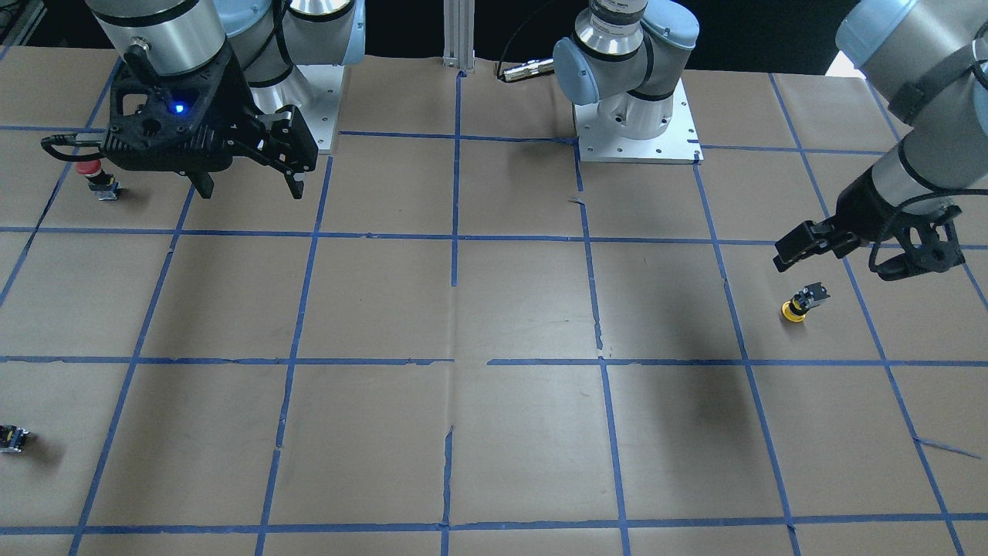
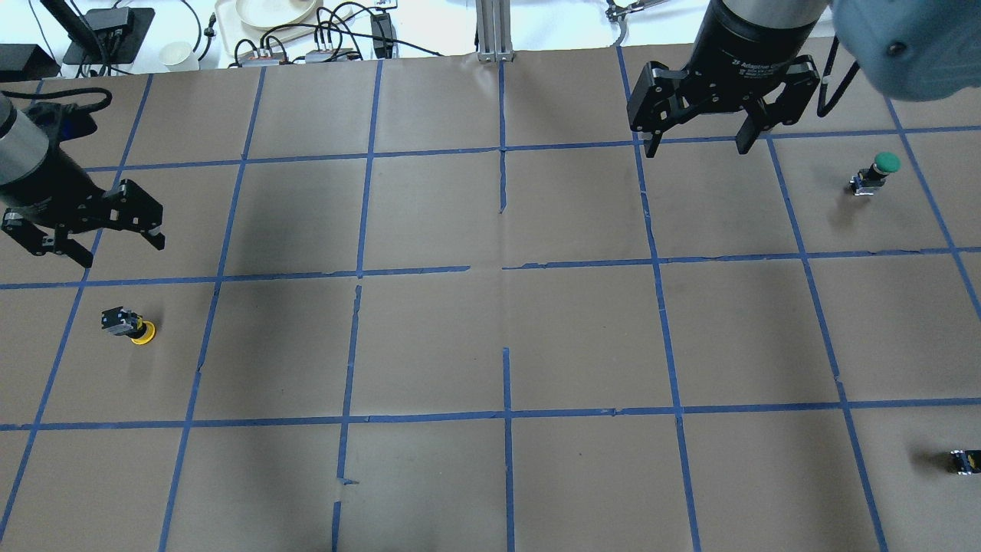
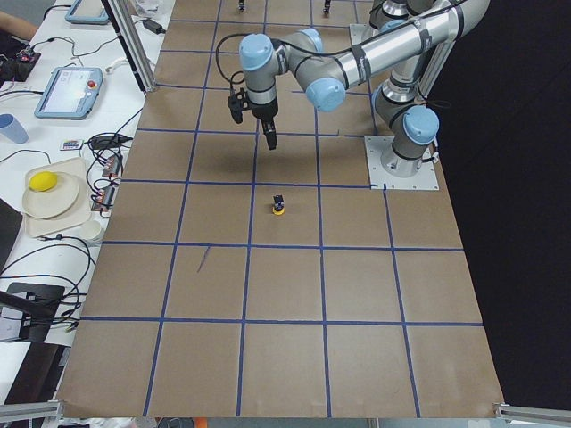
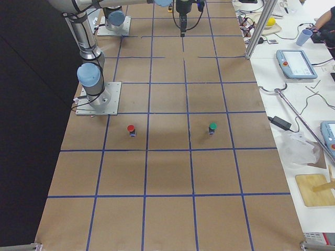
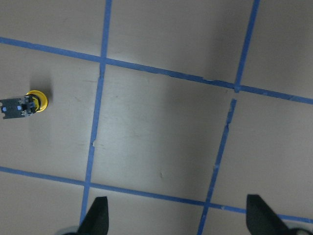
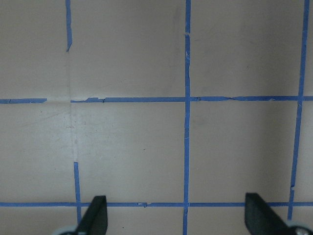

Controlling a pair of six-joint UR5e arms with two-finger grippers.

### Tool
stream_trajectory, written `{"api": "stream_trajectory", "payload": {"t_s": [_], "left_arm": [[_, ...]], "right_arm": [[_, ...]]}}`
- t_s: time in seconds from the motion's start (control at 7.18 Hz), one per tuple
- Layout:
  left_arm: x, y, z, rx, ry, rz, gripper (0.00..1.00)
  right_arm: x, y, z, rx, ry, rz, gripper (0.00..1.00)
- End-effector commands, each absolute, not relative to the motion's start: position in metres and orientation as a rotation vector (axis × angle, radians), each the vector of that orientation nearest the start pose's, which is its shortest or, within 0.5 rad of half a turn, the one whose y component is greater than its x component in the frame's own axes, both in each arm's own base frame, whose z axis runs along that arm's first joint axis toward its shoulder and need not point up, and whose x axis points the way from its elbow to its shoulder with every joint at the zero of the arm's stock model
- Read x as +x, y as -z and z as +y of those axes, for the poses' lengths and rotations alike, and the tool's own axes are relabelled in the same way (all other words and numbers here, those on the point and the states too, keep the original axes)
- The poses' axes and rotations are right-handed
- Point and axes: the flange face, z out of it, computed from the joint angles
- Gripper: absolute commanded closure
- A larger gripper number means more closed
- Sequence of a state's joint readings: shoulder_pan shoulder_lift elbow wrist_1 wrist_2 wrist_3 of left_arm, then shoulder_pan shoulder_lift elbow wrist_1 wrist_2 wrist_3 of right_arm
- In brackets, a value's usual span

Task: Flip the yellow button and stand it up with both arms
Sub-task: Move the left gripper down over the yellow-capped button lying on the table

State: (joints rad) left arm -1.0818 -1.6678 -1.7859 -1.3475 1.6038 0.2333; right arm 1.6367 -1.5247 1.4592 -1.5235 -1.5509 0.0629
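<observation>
The yellow button (image 1: 803, 302) rests upside down on its yellow cap with the grey-black block on top. It also shows in the overhead view (image 2: 129, 325), the exterior left view (image 3: 279, 205) and at the left edge of the left wrist view (image 5: 24, 105). My left gripper (image 2: 119, 251) is open and empty. It hovers above the paper about one grid cell beyond the button, and shows in the front view (image 1: 830, 266) too. My right gripper (image 2: 697, 152) is open and empty, high over the far right squares and far from the button; it also shows in the front view (image 1: 250, 193).
A green-capped switch (image 2: 877, 170) stands at the far right. A red-capped switch (image 1: 94, 176) stands near the right arm's base. Its black block (image 2: 964, 461) lies at the near right edge. The left arm's base plate (image 1: 639, 135) sits on brown paper with a blue tape grid.
</observation>
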Motion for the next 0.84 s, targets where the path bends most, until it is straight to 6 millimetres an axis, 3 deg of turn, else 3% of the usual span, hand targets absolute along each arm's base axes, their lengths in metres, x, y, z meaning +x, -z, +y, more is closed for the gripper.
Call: {"api": "stream_trajectory", "payload": {"t_s": [0.0, 0.14, 0.28, 0.42, 0.7], "left_arm": [[0.179, -0.287, -0.507, -0.455, -0.148, 3.102, 0.01], [0.204, -0.263, -0.508, -0.389, -0.131, 3.112, 0.0], [0.218, -0.241, -0.496, -0.412, -0.19, 3.136, 0.01], [0.206, -0.227, -0.479, -0.41, -0.222, 3.141, 0.01], [0.203, -0.212, -0.473, -0.409, -0.128, 3.103, 0.01]], "right_arm": [[0.169, -0.515, -0.503, 0.007, 0.029, 3.119, 0.0], [0.169, -0.515, -0.502, 0.007, 0.026, 3.119, 0.0], [0.169, -0.515, -0.502, 0.007, 0.026, 3.119, 0.0], [0.169, -0.515, -0.502, 0.007, 0.026, 3.119, 0.0], [0.169, -0.515, -0.502, 0.004, 0.026, 3.119, 0.0]]}}
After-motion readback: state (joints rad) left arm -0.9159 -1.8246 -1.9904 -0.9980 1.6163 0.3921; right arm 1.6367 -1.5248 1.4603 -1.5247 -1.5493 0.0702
